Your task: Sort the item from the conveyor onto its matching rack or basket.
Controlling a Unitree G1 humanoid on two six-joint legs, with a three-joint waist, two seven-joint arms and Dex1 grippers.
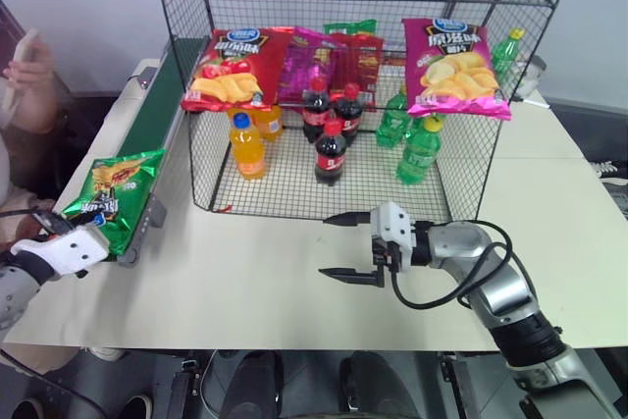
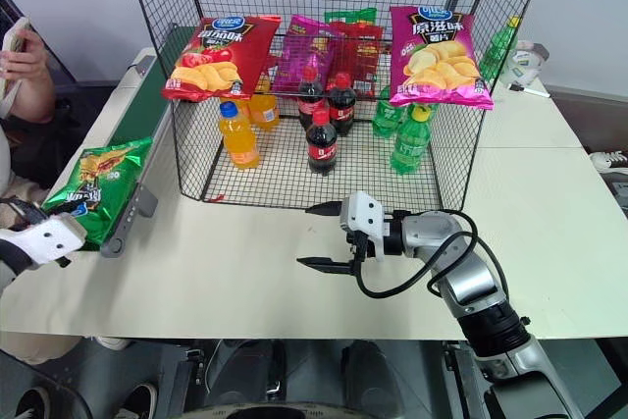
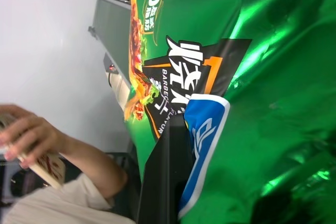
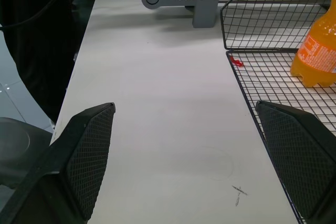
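Chip bag [image 1: 120, 193] on conveyor's [image 1: 162, 95] end.

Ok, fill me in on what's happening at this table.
The left end effector is shut on the green chip bag at the near end of the conveyor. The right end effector hovers open over the table, empty. The wire rack ahead already holds chip bags and bottles. A person sits beside the conveyor.

Head pair overlooks table [image 1: 294, 282] — wrist views sit close, facing bag [image 3: 252, 77], tabletop.
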